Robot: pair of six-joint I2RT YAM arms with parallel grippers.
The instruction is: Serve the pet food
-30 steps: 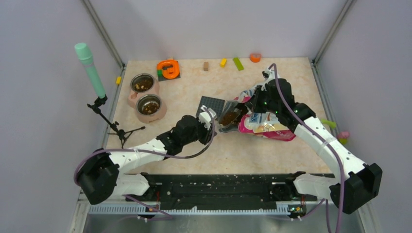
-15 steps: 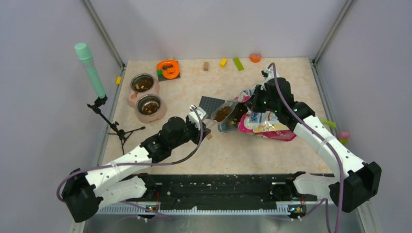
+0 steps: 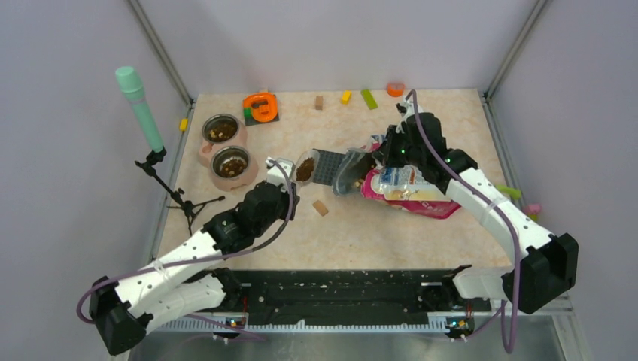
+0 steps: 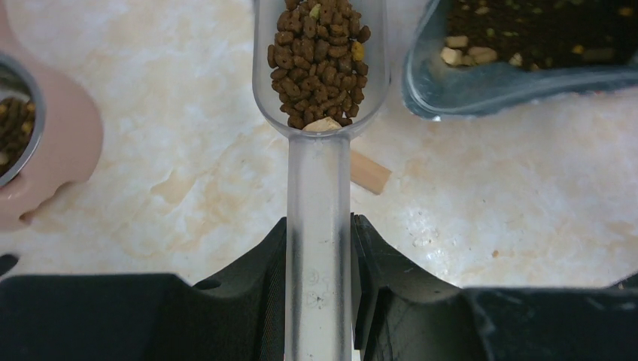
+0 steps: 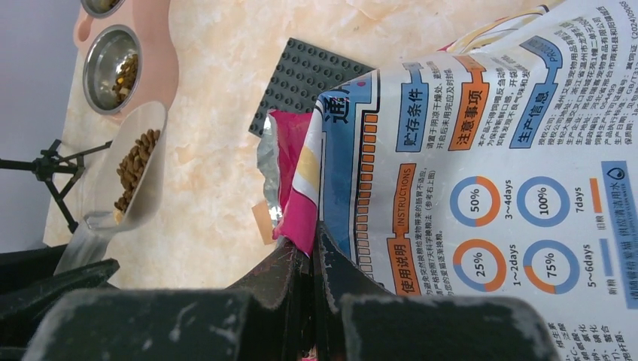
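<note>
My left gripper [image 3: 282,170] is shut on the handle of a clear plastic scoop [image 3: 305,167], held above the table between the bag and the bowls. The scoop [image 4: 318,158] is full of dark-brown kibble [image 4: 317,56]. My right gripper [image 3: 382,150] is shut on the top edge of the pink-and-blue cat food bag [image 3: 410,192], holding its mouth [image 4: 519,68] open toward the left; more kibble shows inside. In the right wrist view the right gripper [image 5: 314,244] pinches the bag [image 5: 489,150]. A pink double bowl [image 3: 216,146] with some kibble stands left of the scoop.
A small tan block [image 3: 321,207] lies below the scoop. A dark grey studded plate [image 3: 329,167] lies between scoop and bag. A tripod with a green microphone [image 3: 140,105] stands at the left edge. An orange object [image 3: 261,107] and small coloured blocks [image 3: 368,98] lie at the back.
My left gripper has drawn the filled scoop out of the bag and carried it left, toward the bowls. My right gripper has shifted the bag's mouth a little back and left.
</note>
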